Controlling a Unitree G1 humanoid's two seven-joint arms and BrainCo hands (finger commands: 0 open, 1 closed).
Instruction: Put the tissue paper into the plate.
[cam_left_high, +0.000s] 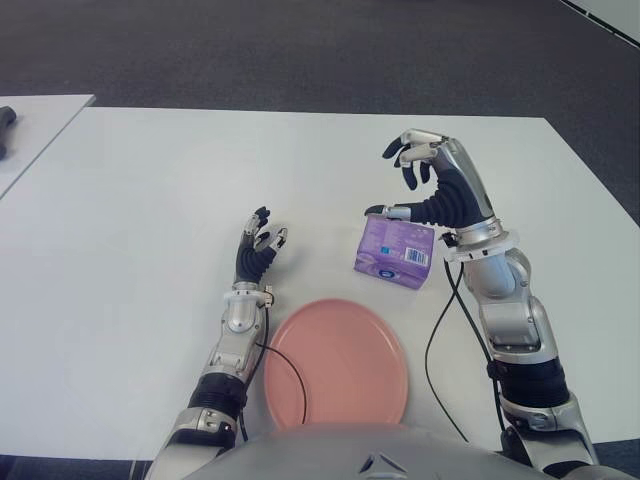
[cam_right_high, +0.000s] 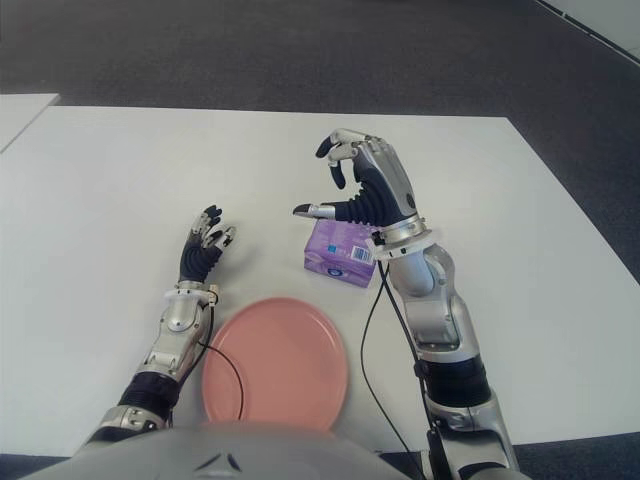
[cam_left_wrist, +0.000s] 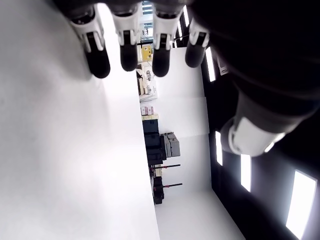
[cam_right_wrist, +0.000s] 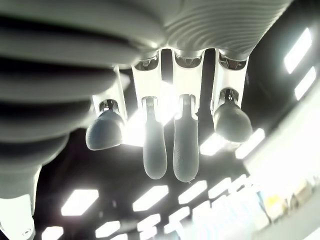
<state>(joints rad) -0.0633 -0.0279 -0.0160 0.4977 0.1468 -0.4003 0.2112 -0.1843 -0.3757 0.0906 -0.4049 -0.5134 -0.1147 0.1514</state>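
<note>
Item 1, tissue paper pack (cam_left_high: 395, 251): you are looking at a small purple packet lying on the white table (cam_left_high: 130, 220). Its near face is carrying a pale label panel and a small dark-blue patch, but the writing is too small to read, so no brand can be logged. It is sitting just beyond the plate, toward the robot's right, and is not touching the plate's rim.

Item 2, plate (cam_left_high: 337, 364): a round pink plate is lying flat near the table edge closest to the robot, with nothing on it. A thin black cable (cam_left_high: 281, 362) is curving across its left rim.

Item 3, right hand (cam_left_high: 432, 186): you are seeing it raised over the far side of the pack, on the side away from the plate. The fingers (cam_right_wrist: 155, 150) are hanging partly curled with gaps between them, and the thumb (cam_right_high: 322, 210) is pointing out sideways over the pack's far edge. The hand is loose and is holding nothing; no fingertip is visibly touching the pack.

Item 4, left hand (cam_left_high: 258, 243): it is showing just beyond the plate, toward the robot's left, well apart from the pack. Its fingers (cam_left_wrist: 129, 47) are open, loosely curled and slightly spread, gripping nothing.

Item 5, second table (cam_left_high: 40, 125): a white corner is showing far beyond the plate on the robot's left, with a dark object (cam_left_high: 6, 122) at its edge.
</note>
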